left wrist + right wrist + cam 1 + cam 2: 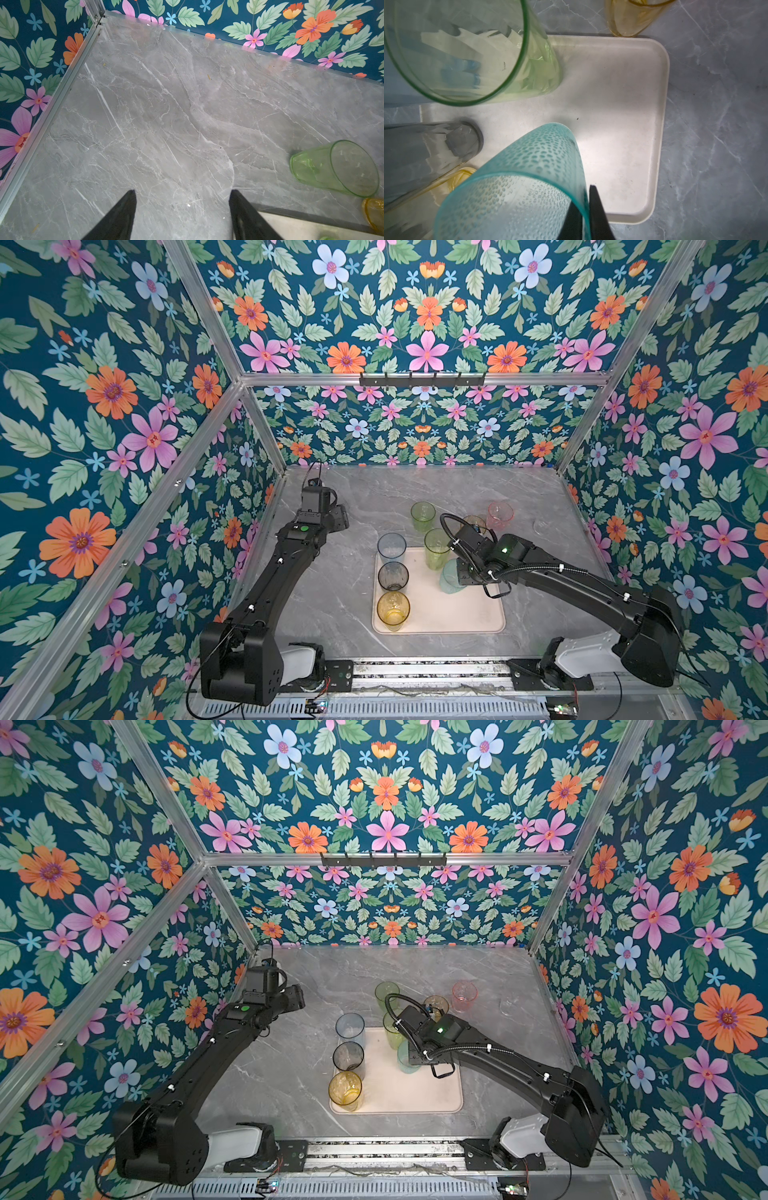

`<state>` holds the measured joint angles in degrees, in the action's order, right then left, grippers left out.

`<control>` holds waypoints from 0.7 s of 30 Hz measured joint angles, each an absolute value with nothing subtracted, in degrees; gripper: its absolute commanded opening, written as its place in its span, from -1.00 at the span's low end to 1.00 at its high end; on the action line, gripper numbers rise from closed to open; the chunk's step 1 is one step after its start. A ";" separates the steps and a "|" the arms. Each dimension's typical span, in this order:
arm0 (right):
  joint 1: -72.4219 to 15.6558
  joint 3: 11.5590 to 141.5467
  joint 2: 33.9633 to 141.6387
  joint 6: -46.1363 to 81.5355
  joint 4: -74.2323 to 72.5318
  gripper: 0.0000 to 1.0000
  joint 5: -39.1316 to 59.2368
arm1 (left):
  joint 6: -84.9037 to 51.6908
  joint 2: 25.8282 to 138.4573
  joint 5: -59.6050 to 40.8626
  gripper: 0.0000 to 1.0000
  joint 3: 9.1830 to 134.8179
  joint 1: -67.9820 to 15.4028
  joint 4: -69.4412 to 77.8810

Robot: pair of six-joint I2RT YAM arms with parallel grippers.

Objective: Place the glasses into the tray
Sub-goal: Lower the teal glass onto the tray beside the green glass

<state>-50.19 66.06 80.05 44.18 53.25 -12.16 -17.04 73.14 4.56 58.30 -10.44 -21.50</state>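
**Teal glass [529, 166] held tilted over the tray [465, 614] by the right gripper [583, 207]**
The glass wall is pinched by the clenched right gripper — one finger inside the rim, one outside; whether its base touches the tray cannot be told. A grey glass [393, 576], a yellow glass [393, 611] and a tall green glass [437, 549] are stood upright on the tray, a blue glass [391, 548] at its far left corner. A short green glass [423, 516], an amber glass [438, 1002], a pink glass [500, 515] and a clear glass [540, 526] are seen on the desk [166, 104] beyond it. The left gripper [182, 193] is spread open over the desk at the far left.
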 measured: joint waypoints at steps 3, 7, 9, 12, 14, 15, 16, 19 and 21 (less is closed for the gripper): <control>-51.03 66.76 81.71 44.45 52.45 -1.00 -12.14 | -17.04 73.14 4.56 0.47 58.30 -10.44 -21.50; -51.53 67.59 83.83 44.82 52.23 -1.00 -12.12 | -17.06 73.14 4.51 0.47 58.30 -10.44 -21.50; -51.72 67.92 84.71 44.91 52.18 -1.00 -12.10 | -17.06 73.14 4.43 0.47 58.30 -10.44 -21.50; -52.10 68.20 85.97 45.12 52.05 -1.00 -11.90 | -17.06 73.14 4.43 0.47 58.30 -10.44 -21.50; -52.21 68.29 86.56 45.28 52.07 -1.00 -11.70 | -17.06 73.14 4.43 0.47 58.30 -10.44 -21.50; -52.25 68.34 86.87 45.34 52.03 -1.00 -11.64 | -17.06 73.14 4.43 0.47 58.30 -10.44 -21.50; -52.27 68.40 87.18 45.45 52.03 -1.00 -11.51 | -17.06 73.14 4.43 0.48 58.30 -10.44 -21.50; -52.36 68.62 87.79 45.84 52.05 -1.00 -11.14 | -17.06 73.14 4.43 0.48 58.30 -10.44 -21.50; -52.45 68.75 87.99 45.95 52.03 -1.00 -11.07 | -17.06 73.14 4.43 0.48 58.30 -10.44 -21.50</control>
<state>-52.45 68.75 87.99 45.95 52.03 -11.07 -17.06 73.14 4.43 58.30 -10.44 -21.50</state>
